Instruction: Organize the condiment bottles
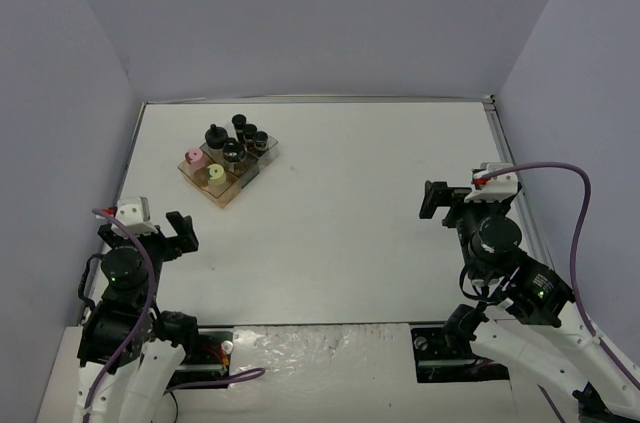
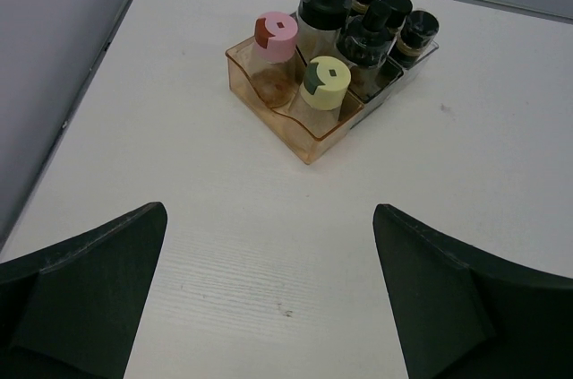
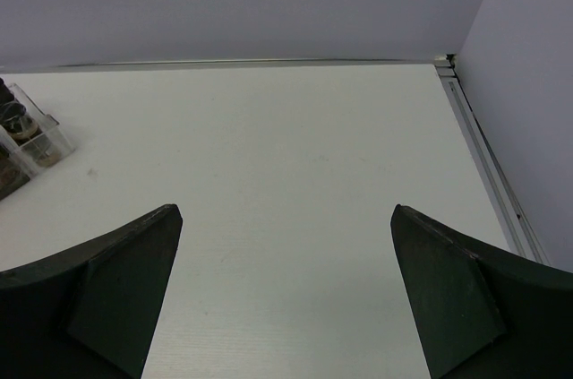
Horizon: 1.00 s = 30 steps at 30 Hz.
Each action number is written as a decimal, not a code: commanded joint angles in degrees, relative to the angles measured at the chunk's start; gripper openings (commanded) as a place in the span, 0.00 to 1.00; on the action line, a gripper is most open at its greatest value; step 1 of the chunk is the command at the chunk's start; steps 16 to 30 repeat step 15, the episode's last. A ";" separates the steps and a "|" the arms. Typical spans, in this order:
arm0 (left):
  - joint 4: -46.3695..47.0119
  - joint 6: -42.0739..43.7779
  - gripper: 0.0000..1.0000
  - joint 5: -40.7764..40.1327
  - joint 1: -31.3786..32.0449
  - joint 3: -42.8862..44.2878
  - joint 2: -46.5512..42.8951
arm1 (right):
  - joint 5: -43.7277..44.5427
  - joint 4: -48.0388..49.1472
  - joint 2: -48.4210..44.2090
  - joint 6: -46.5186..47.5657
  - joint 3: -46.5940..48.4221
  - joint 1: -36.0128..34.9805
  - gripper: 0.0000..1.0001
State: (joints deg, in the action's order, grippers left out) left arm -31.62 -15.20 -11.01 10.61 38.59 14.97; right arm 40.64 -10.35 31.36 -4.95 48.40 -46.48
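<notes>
The condiment bottles all stand in the stepped clear-and-amber tray [image 1: 232, 193] at the far left of the table. The pink-capped jar [image 2: 274, 49] and the yellow-green-capped jar [image 2: 324, 83] are in the amber front step. Two rounder black-capped jars [image 2: 323, 12] [image 2: 367, 34] stand behind them, and three slim black-capped jars [image 2: 417, 34] fill the clear back row. My left gripper [image 1: 170, 231] is open and empty, well short of the tray; the tray [image 2: 309, 142] shows ahead in its wrist view. My right gripper [image 1: 440, 201] is open and empty at the right side.
White tabletop enclosed by lilac walls on three sides, with a metal strip [image 3: 488, 164] along the right edge. The tray's clear corner [image 3: 36, 142] shows at the left edge of the right wrist view.
</notes>
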 commanded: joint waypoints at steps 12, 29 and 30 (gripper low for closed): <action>5.17 -0.27 0.97 -2.34 -0.24 0.35 1.46 | 2.07 3.06 1.51 0.03 0.90 0.16 1.00; 5.25 -0.36 0.97 -2.43 -0.33 0.26 1.46 | 2.12 3.06 1.26 -0.06 0.78 0.16 1.00; 5.25 -0.36 0.97 -2.43 -0.33 0.26 1.46 | 2.12 3.06 1.26 -0.06 0.78 0.16 1.00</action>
